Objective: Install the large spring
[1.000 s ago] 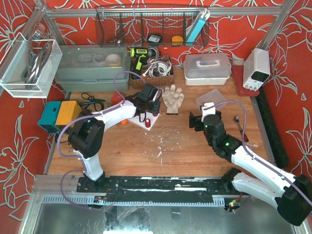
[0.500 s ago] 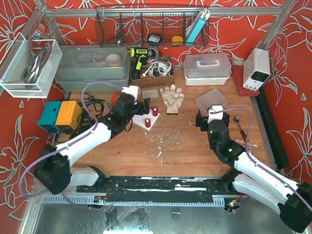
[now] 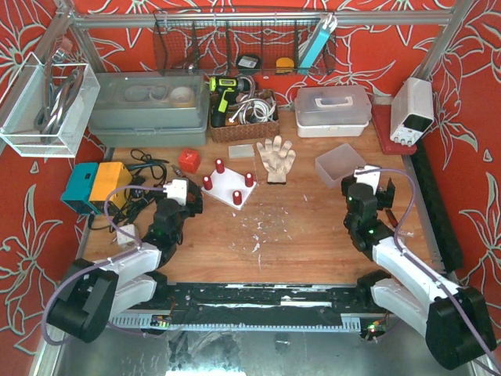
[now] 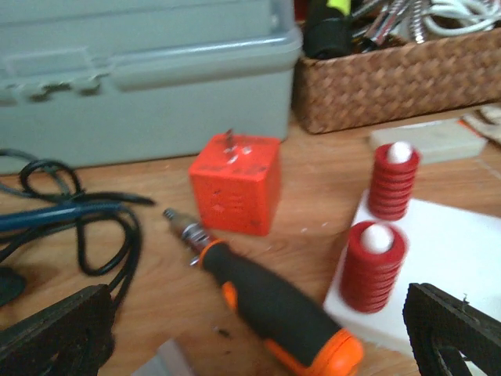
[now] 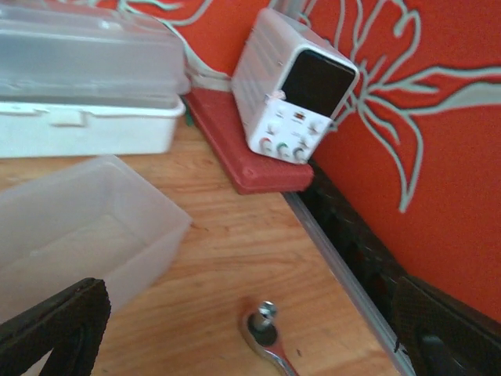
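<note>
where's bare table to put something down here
Best patch: bare wood in the middle of the table, between the white spring plate, the glove and the right gripper. Crowded at left: cables, red cube, screwdriver.

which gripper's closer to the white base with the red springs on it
Left. The left gripper is open beside the white base, on its left and a little nearer the arm bases. The right gripper is across the table on the base's right, past the clear tub.
</note>
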